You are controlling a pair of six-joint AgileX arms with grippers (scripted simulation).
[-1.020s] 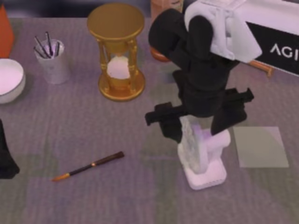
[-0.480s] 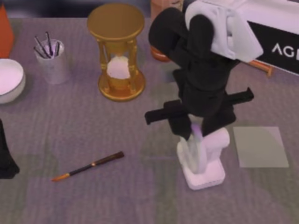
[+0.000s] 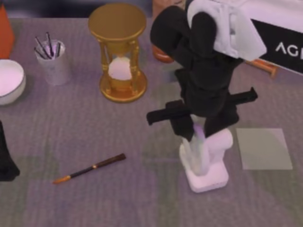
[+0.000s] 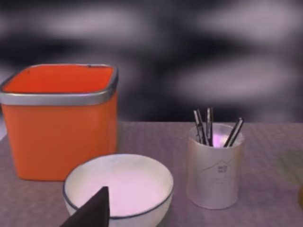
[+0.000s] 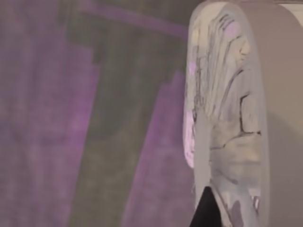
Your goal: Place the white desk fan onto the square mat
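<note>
While left gripper [image 3: 5,161] sits parked well left of fan [image 3: 206,158], right gripper [image 3: 201,135] pinches fan's grille from above; fan upright on table, just left of mat [image 3: 264,148], apart.

The right arm [image 3: 203,80] hides the white desk fan's [image 3: 207,161] top; the orange bin [image 3: 5,33] is cut off by the top view's left edge.

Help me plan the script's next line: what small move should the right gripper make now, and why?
Probably close on the white desk fan and lift it. The right gripper sits down over the fan's top, whose base rests on the table beside the square mat, not on it. Whether the grip is firm cannot be seen.
</note>
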